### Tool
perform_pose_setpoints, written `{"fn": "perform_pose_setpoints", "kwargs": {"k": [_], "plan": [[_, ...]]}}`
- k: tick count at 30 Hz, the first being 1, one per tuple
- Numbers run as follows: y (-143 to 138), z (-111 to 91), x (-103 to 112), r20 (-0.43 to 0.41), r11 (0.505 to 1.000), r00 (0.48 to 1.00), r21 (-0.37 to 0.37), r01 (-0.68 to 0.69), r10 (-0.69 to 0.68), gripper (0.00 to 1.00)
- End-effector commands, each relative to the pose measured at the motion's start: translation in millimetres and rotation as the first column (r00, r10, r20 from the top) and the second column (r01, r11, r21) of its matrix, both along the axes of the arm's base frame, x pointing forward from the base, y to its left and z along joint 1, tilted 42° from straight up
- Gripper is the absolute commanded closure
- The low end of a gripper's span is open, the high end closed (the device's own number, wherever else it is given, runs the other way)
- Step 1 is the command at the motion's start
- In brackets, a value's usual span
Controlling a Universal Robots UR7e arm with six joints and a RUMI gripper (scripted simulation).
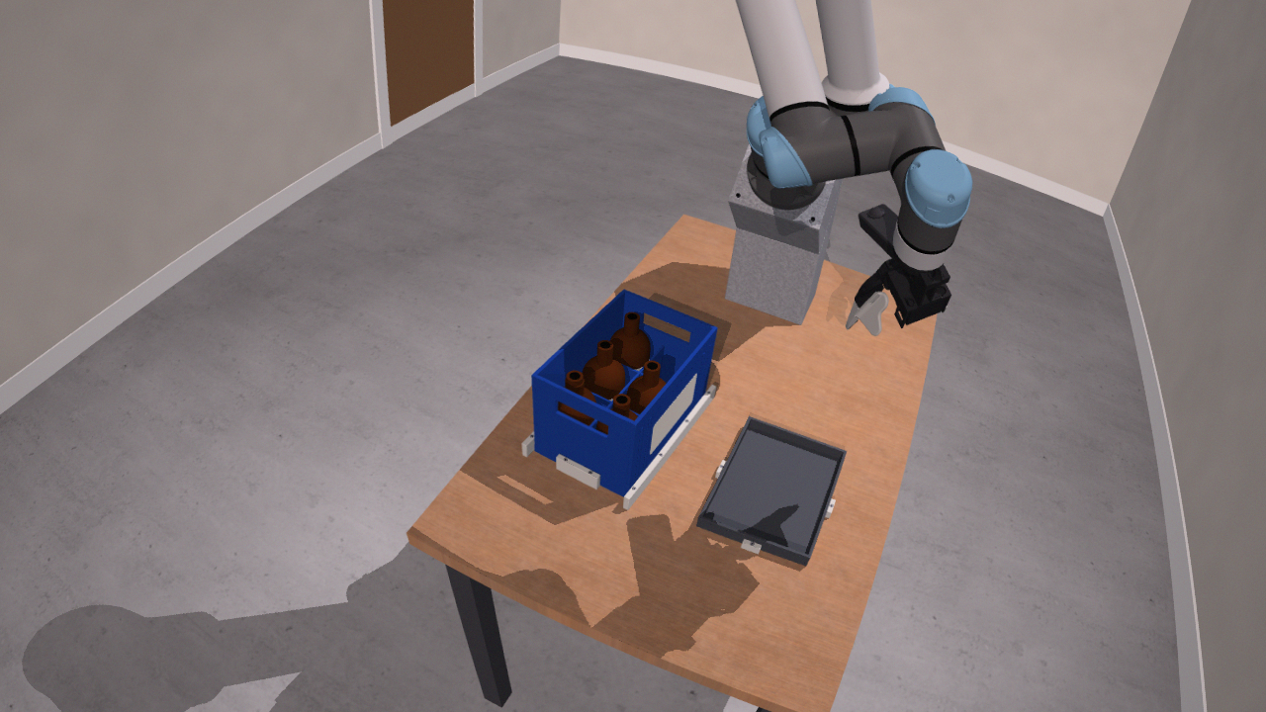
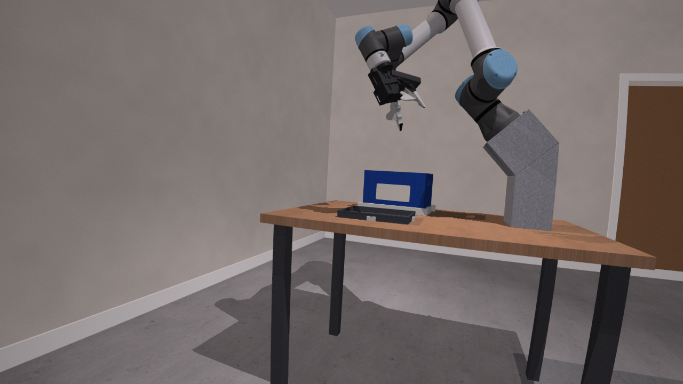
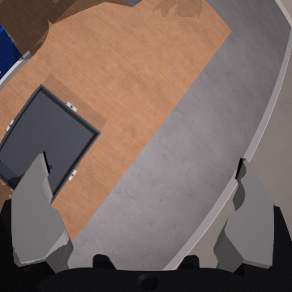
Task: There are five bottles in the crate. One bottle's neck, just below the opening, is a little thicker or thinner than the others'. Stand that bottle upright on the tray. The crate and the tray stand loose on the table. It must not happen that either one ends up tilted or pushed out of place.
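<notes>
The blue crate [image 1: 575, 447] [image 2: 369, 191] [image 3: 6, 50] stands on the table. In the top view, brown bottles stand upright in it: one at the back [image 1: 632, 347], one in the middle of the left row [image 1: 603, 375], one at the front left [image 1: 575, 387], one on the right [image 1: 650, 386] and one at the front right [image 1: 622, 404]. Their lower parts are partly hidden; I cannot tell which neck differs. The dark grey tray [image 1: 778, 469] [image 2: 394, 217] [image 3: 49, 126] lies beside the crate, with no bottle on it. My gripper [image 1: 864, 327] [image 2: 412, 117] [image 3: 143, 157] is open and empty, high above the table, away from the crate.
White rails [image 1: 673, 445] and a white block [image 1: 577, 471] lie along the crate's base. Small white clips [image 1: 751, 546] [image 3: 71, 106] sit around the tray. The grey robot pedestal [image 1: 771, 265] [image 2: 530, 191] stands at the table's other end.
</notes>
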State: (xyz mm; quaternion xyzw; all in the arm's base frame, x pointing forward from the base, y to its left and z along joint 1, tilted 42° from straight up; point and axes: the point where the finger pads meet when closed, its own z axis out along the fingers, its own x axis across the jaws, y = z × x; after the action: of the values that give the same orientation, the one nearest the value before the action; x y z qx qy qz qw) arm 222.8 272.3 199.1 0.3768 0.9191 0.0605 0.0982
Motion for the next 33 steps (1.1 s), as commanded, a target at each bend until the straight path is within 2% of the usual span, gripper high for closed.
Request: {"fn": "perform_pose_setpoints", "kwargs": {"k": [1,8,21,27,33], "plan": [[-2,-1,3,-0.003,1.0,1.0,0.006,0.014,-0.014,0.0],[-7,-2,9,-0.011,0.999,0.999,0.018,0.043,-0.043,0.0],[-28,-9,32,-0.043,0.984,0.986,0.068,0.162,-0.159,0.0],[-46,-13,50,-0.067,0.96,0.966,0.109,0.258,-0.251,0.0],[-69,-18,70,-0.095,0.916,0.929,0.159,0.369,-0.357,0.0]]}}
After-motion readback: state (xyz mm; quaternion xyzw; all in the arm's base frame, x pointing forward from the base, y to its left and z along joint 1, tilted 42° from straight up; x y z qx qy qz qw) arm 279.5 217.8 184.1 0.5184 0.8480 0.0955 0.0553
